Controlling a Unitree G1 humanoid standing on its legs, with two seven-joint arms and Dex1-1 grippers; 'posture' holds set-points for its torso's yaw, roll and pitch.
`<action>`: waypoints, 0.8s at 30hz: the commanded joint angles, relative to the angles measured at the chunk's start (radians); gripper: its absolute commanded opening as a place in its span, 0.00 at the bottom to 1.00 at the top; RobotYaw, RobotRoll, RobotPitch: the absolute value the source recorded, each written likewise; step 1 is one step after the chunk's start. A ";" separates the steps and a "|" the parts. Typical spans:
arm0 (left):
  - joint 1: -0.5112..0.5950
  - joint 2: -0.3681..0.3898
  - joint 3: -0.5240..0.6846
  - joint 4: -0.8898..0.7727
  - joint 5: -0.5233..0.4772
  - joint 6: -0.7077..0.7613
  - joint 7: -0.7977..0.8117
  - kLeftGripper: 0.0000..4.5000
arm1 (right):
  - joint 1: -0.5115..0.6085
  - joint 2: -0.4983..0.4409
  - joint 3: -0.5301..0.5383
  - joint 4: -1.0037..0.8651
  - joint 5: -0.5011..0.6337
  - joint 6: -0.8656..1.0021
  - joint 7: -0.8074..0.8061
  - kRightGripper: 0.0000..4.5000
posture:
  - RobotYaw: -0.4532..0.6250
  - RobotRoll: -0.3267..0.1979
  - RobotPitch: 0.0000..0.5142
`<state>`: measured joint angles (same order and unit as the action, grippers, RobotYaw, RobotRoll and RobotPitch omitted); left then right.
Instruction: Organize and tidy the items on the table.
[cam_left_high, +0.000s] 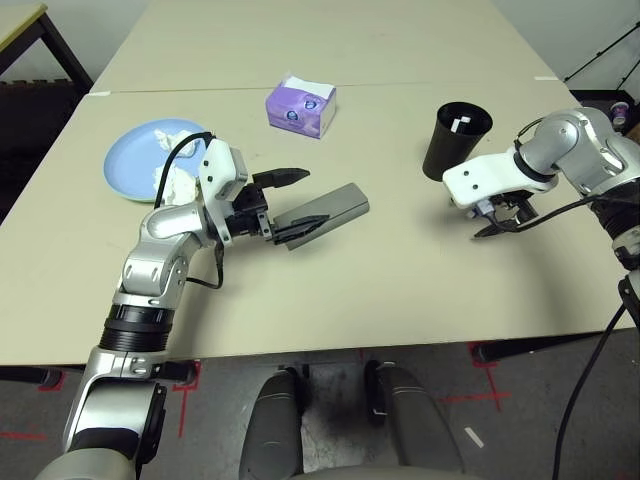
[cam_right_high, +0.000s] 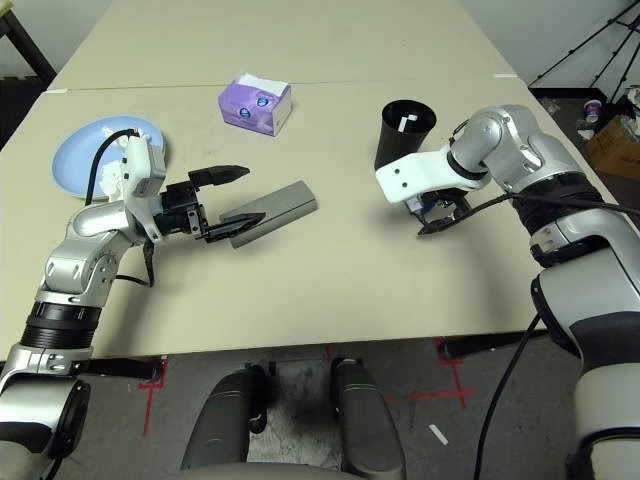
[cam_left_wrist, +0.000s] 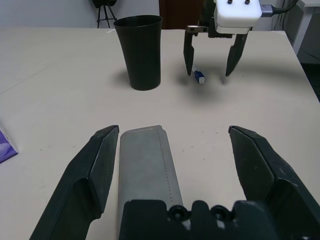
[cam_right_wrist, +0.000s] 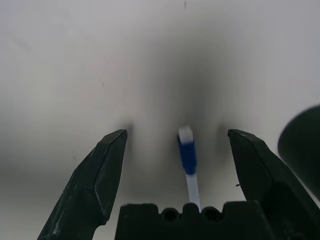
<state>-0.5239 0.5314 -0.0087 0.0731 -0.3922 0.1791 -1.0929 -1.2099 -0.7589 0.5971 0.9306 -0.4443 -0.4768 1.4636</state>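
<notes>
From the head camera, the bench (cam_left_high: 400, 260) carries a light blue plate (cam_left_high: 140, 155) at the robot's far left with crumpled white tissue wads (cam_left_high: 180, 182) on its near edge, a purple tissue box (cam_left_high: 300, 107) further back, and a black cup (cam_left_high: 455, 140) on the right with a white pen (cam_left_high: 462, 123) already standing in it. The grey glasses case (cam_left_high: 325, 212) lies near the middle. The left gripper (cam_left_high: 290, 205) reaches level toward it, fingers spread wide — one tip hangs clear above the case, the other hangs past its far side. The right gripper (cam_right_high: 440, 215) points steeply down just in front of the cup.

The left wrist camera shows the case lying between the open left fingers (cam_left_wrist: 95, 170), nearer one than the other and not clamped. Across the bench the cup stands upright, and beside it the right gripper hangs over a second small pen (cam_left_wrist: 199, 76) with a blue cap.

The right wrist camera looks straight down on that pen (cam_right_wrist: 187, 157), lying flat on the bench midway between the wide-open fingers (cam_right_wrist: 100, 175), with the cup's dark rim at the frame's edge.

The step in hand looks like picking up this remaining pen. The next move calls for a short descent and a close on the thin barrel, then a lift and drop into the cup beside it — the pen is slim and could roll out of a loose pinch.
</notes>
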 joint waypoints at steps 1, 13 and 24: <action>0.021 0.013 0.003 -0.033 -0.007 0.014 0.002 1.00 | -0.030 0.007 0.027 0.073 -0.073 -0.066 -0.048 0.99 | 0.46 0.62 0.38; 0.014 0.016 0.011 -0.046 -0.009 0.037 0.008 1.00 | -0.090 0.055 0.070 0.219 -0.233 -0.158 -0.216 0.99 | 0.47 0.62 0.41; 0.034 0.027 0.016 -0.075 -0.015 0.053 0.022 1.00 | -0.115 0.096 0.069 0.275 -0.271 -0.194 -0.246 0.99 | 0.49 0.62 0.42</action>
<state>-0.5028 0.5504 0.0006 0.0190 -0.3959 0.2245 -1.0705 -1.3177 -0.6704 0.6643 1.1873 -0.7178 -0.6595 1.2192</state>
